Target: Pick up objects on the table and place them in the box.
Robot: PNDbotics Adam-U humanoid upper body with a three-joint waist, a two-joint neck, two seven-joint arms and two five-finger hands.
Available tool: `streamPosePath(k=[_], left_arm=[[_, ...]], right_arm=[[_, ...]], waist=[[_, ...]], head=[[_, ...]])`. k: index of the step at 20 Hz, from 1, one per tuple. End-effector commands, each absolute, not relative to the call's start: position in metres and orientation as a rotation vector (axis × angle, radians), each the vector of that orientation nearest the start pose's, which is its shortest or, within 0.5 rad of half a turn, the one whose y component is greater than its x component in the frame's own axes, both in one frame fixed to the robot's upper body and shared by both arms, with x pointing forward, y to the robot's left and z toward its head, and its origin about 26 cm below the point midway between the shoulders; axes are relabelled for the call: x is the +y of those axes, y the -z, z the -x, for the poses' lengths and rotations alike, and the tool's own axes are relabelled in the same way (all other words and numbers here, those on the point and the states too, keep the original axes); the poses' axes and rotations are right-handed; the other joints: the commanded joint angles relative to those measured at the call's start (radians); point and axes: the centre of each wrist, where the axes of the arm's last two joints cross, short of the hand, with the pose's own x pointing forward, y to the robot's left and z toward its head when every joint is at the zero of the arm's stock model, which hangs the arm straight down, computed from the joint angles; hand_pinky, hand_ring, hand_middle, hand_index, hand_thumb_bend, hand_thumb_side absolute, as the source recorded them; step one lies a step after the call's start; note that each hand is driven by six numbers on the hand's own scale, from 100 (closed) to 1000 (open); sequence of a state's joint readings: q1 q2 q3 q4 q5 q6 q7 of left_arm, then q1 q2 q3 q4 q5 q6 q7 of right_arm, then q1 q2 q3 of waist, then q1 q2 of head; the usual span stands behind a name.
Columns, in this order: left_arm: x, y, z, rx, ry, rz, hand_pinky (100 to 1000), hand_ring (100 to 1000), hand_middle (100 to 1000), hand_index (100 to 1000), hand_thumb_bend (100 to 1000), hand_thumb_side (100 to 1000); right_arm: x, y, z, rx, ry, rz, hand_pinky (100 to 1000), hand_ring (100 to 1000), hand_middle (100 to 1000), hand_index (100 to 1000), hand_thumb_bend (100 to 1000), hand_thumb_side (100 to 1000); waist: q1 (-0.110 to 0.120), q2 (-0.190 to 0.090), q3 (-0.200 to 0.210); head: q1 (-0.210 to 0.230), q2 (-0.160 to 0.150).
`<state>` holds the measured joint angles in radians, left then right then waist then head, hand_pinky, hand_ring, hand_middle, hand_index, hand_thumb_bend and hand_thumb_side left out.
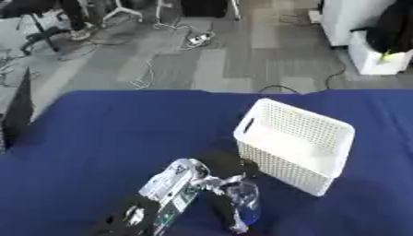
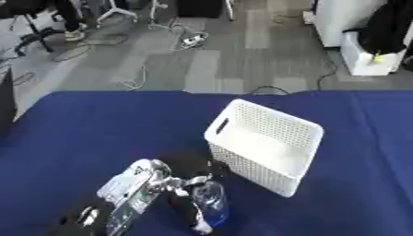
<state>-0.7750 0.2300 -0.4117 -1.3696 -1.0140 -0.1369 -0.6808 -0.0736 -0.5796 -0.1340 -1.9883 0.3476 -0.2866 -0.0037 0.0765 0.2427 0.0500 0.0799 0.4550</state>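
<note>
My left arm rises from the bottom edge, silver and black, and its left hand [image 1: 203, 180] is just left of the white lattice basket [image 1: 282, 167]. The fingers curl over a clear bottle [image 1: 248, 203] with a blue tint, and a dark part of the hand lies under it. Bottle and hand are blurred, near the basket's near-left corner and outside it. The basket stands upright on the blue table [image 1: 121, 133], and I see nothing inside it. No right hand shows in either view.
A flat black object [image 1: 18, 110] stands at the table's left edge. Beyond the far edge is grey floor with cables [image 1: 149, 73] and a white cabinet [image 1: 375, 57] at the upper right. Bare blue cloth stretches left and right of the basket.
</note>
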Motion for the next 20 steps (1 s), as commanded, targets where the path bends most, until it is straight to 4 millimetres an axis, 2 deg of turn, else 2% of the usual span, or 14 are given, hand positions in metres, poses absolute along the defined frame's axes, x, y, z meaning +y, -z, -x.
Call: streamPosePath(k=[1, 3, 4, 6, 8, 12, 13, 14, 16, 18, 19, 20], left_arm=[[0.124, -0.172, -0.406, -1.358, 2.003, -0.672, 836, 828, 920, 962, 701, 476], [0.125, -0.166, -0.409, -1.329, 1.992, -0.666, 767, 769, 881, 934, 722, 416], [0.126, -0.163, -0.410, -1.316, 1.985, -0.664, 692, 705, 836, 909, 743, 378], [0.127, -0.156, -0.413, -1.295, 1.970, -0.663, 606, 594, 755, 869, 776, 322], [0.128, -0.151, -0.414, -1.291, 1.959, -0.670, 468, 486, 669, 829, 797, 262], [0.129, -0.143, -0.415, -1.318, 1.938, -0.686, 228, 283, 477, 688, 755, 184], [0.128, -0.141, -0.415, -1.329, 1.931, -0.686, 177, 242, 440, 661, 721, 181], [0.129, -0.139, -0.416, -1.338, 1.924, -0.685, 140, 219, 415, 646, 621, 200], [0.129, -0.136, -0.416, -1.359, 1.905, -0.673, 100, 196, 390, 619, 351, 241], [0.129, -0.134, -0.416, -1.376, 1.887, -0.657, 100, 170, 373, 586, 152, 164], [0.129, -0.132, -0.416, -1.383, 1.876, -0.649, 100, 140, 346, 547, 100, 106], [0.129, -0.131, -0.416, -1.390, 1.865, -0.643, 100, 110, 317, 525, 100, 100]], right_arm=[[-0.349, -0.191, -0.269, -2.224, -0.874, 0.816, 570, 608, 593, 710, 100, 816], [-0.349, -0.191, -0.269, -2.225, -0.873, 0.815, 570, 608, 593, 710, 100, 816], [-0.349, -0.191, -0.269, -2.225, -0.873, 0.814, 570, 608, 593, 711, 100, 816], [-0.349, -0.191, -0.269, -2.226, -0.873, 0.813, 570, 608, 594, 711, 100, 816], [-0.349, -0.191, -0.269, -2.226, -0.873, 0.813, 570, 608, 594, 711, 100, 816], [-0.349, -0.191, -0.269, -2.227, -0.873, 0.811, 571, 609, 594, 711, 100, 817], [-0.349, -0.191, -0.270, -2.227, -0.874, 0.811, 571, 609, 594, 711, 100, 817], [-0.349, -0.191, -0.270, -2.227, -0.874, 0.810, 571, 609, 594, 711, 100, 817], [-0.349, -0.191, -0.270, -2.228, -0.873, 0.810, 571, 609, 594, 711, 100, 817], [-0.349, -0.191, -0.270, -2.228, -0.874, 0.809, 571, 609, 593, 711, 100, 818], [-0.349, -0.191, -0.270, -2.227, -0.873, 0.809, 571, 609, 594, 711, 100, 818], [-0.349, -0.190, -0.270, -2.227, -0.874, 0.809, 571, 609, 594, 711, 100, 817]], waist=[[-0.003, -0.015, -0.003], [-0.003, -0.015, -0.003], [-0.003, -0.015, -0.003], [-0.004, -0.015, -0.003], [-0.004, -0.015, -0.003], [-0.005, -0.014, -0.002], [-0.005, -0.013, -0.002], [-0.005, -0.013, -0.002], [-0.006, -0.012, -0.002], [-0.006, -0.011, -0.003], [-0.006, -0.010, -0.003], [-0.006, -0.010, -0.003]], head=[[0.008, -0.012], [0.008, -0.013], [0.008, -0.014], [0.008, -0.015], [0.008, -0.016], [0.008, -0.016], [0.008, -0.016], [0.008, -0.016], [0.008, -0.016], [0.008, -0.017], [0.007, -0.017], [0.007, -0.017]])
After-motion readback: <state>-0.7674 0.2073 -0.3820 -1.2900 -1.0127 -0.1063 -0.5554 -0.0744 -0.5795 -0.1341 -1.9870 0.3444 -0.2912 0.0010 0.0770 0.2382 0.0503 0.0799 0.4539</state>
